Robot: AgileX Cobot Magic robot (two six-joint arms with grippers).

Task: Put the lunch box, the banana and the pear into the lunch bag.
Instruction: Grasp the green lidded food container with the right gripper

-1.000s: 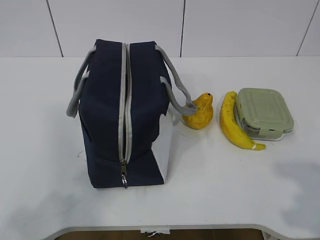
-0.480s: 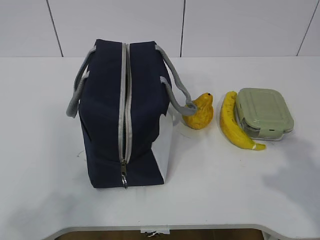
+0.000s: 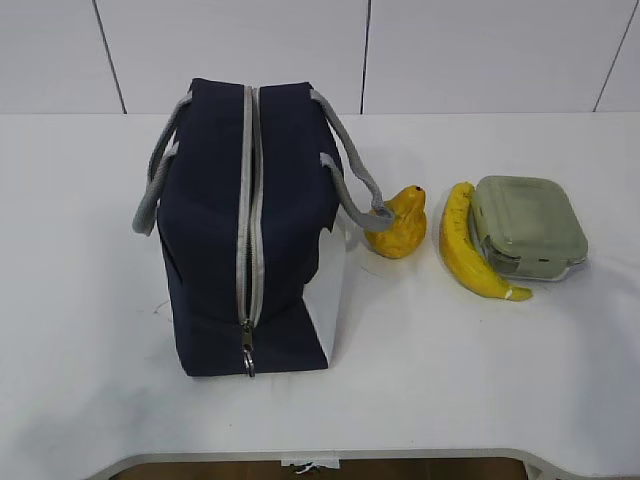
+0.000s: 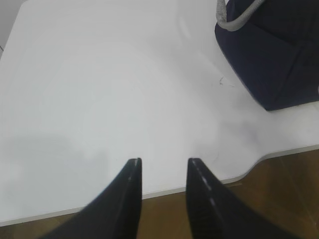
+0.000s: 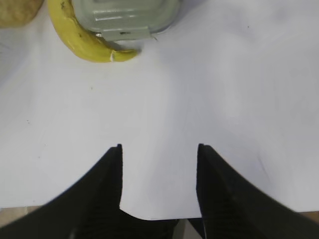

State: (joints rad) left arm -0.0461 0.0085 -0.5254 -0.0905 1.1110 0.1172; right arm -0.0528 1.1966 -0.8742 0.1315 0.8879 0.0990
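- Our left gripper [image 4: 163,167] has its fingers narrowly apart, holding nothing, over bare desk [image 4: 99,99].
- Right gripper [image 5: 158,149] fingers sit wide, also with nothing between them.
- The zipped lunch bag [image 3: 250,230] stands left, with the pear [image 3: 400,225] beside it, then the banana [image 3: 468,248] touching the lunch box [image 3: 527,225].

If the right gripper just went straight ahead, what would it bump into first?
Likely the banana, whose tip end lies nearest ahead, with the lunch box just behind it. The right gripper is open; depth is hard to judge.
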